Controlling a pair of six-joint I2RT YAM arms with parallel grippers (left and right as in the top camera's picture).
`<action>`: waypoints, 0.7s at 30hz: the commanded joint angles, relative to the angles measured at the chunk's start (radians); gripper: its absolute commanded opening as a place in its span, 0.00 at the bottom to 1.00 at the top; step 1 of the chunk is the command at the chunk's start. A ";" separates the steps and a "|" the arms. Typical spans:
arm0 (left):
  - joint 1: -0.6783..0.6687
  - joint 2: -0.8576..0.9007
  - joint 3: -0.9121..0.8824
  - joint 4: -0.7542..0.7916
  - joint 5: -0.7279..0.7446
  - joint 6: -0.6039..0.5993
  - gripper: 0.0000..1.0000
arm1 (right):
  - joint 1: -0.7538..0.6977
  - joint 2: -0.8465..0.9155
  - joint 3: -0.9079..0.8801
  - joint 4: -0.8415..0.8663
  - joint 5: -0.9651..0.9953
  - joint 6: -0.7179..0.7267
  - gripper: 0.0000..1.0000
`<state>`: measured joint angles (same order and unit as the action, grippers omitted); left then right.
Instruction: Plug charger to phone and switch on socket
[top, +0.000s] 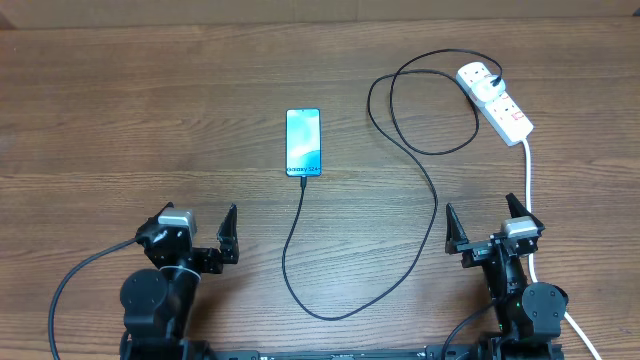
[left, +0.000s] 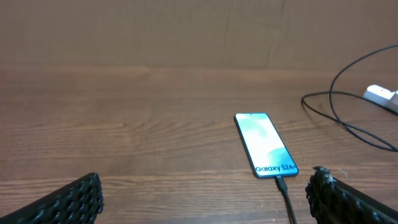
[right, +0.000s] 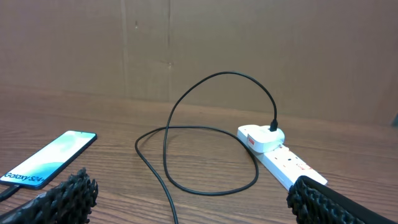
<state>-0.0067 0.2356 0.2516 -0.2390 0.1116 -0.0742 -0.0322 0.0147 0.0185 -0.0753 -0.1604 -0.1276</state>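
Note:
The phone (top: 303, 141) lies mid-table with its teal screen lit; it also shows in the left wrist view (left: 265, 144) and the right wrist view (right: 51, 158). The charger's black cable (top: 432, 215) has its connector tip in the phone's lower edge (left: 281, 185). It loops to a white plug seated in the socket (top: 497, 101), a white power strip at the back right, also in the right wrist view (right: 283, 160). My left gripper (top: 203, 243) is open and empty near the front left. My right gripper (top: 488, 231) is open and empty near the front right.
The socket's thick white cord (top: 528, 180) runs down the right side past my right arm. The wooden table (top: 120, 120) lies under everything. A brown cardboard wall (right: 261, 43) stands behind the table.

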 joint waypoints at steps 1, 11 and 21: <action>0.001 -0.047 -0.073 0.063 -0.005 0.014 1.00 | -0.005 -0.012 -0.010 0.004 -0.002 -0.001 1.00; 0.001 -0.182 -0.238 0.245 -0.094 -0.048 1.00 | -0.005 -0.012 -0.010 0.004 -0.002 -0.001 1.00; 0.001 -0.233 -0.247 0.165 -0.169 -0.049 1.00 | -0.005 -0.012 -0.010 0.004 -0.002 -0.001 1.00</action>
<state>-0.0067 0.0154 0.0090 -0.0574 -0.0181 -0.1352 -0.0322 0.0147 0.0185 -0.0753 -0.1600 -0.1276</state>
